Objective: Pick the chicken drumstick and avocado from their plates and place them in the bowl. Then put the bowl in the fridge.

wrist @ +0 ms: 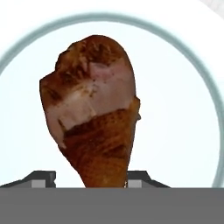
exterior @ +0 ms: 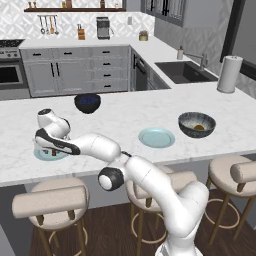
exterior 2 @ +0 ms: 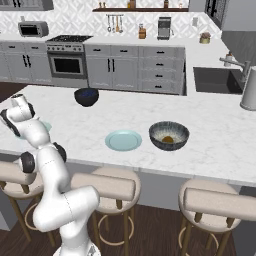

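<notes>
The gripper [wrist: 92, 180] straddles the drumstick [wrist: 92, 118] on its plate [wrist: 183, 131]; whether it is gripping, I cannot tell. No writing is legible anywhere.

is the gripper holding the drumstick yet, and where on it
Cannot be told. The gripper straddles the chicken drumstick's narrow bone end on its plate.

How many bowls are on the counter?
2. A dark bowl sits at the counter's far side. A bigger blue-grey bowl sits right of the empty plate, with something brownish inside.
</notes>
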